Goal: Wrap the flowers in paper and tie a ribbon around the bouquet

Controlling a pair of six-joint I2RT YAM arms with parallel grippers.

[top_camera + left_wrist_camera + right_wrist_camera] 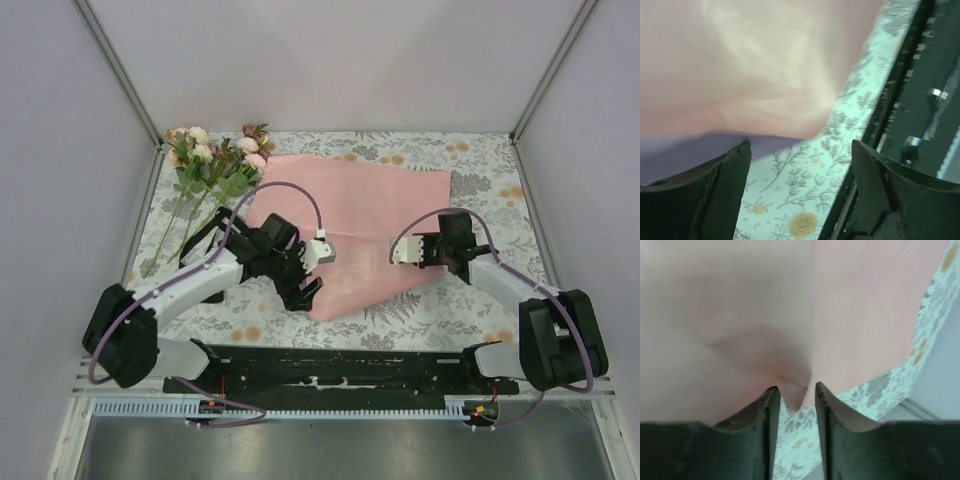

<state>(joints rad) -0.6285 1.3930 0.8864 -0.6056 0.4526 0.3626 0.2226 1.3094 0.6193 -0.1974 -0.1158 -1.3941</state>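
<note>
paper (360, 225): spread pink side up across the middle of the table (480, 160), one corner toward the near edge. A bit of the lilac underside is seen where the near-left edge is lifted.
flowers (215, 158): parked at the far-left corner, blooms toward the far edge, stems trailing toward the left edge. They lie just beside the sheet's far-left corner, not yet laid on it.
left gripper (801, 150): jaws wide apart with nothing held, hanging over the sheet's near-left edge.
right gripper (796, 390): jaws narrowly apart, a pointed pucker of the sheet sitting in the gap. No clamp can be made out.
step in hand: probably the sheet being squared up and let go before the flowers get fetched.
tip: the pucker should be fully released and the jaws lifted straight up, or the thin sheet gets dragged and creased.
tip 2: the flowers are best taken by the stems and laid corner to corner, with the blooms left poking past the edge.
</note>
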